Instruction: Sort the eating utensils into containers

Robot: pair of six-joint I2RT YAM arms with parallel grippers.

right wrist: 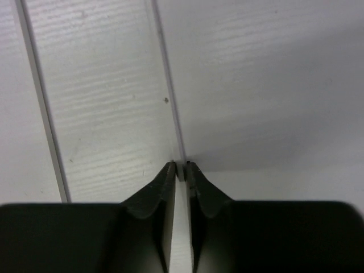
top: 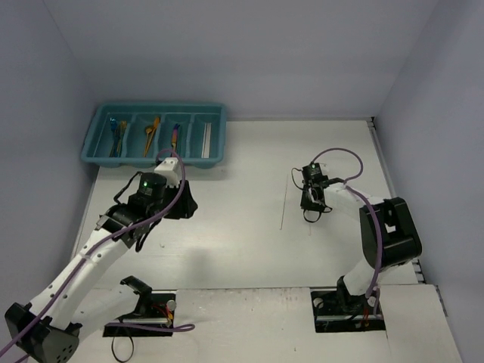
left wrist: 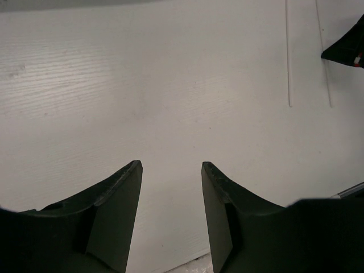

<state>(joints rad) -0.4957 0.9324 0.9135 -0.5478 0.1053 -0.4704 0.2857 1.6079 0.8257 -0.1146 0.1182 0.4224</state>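
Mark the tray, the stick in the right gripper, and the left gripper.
teal tray (top: 162, 106): top external view, far rim.
pale stick (right wrist: 168, 91): right wrist view, mid-shaft.
left gripper (left wrist: 170, 165): left wrist view, between fingertips.

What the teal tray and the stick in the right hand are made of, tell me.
Teal tray: probably moulded plastic, from its even colour, rounded rim and dull sheen. Stick in the right hand: thin, pale, seemingly translucent; likely plastic, though the look leaves that open.

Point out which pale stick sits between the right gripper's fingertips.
The middle stick in the right wrist view, its middle pinched by the right gripper; the other stick lies apart at the left, untouched.
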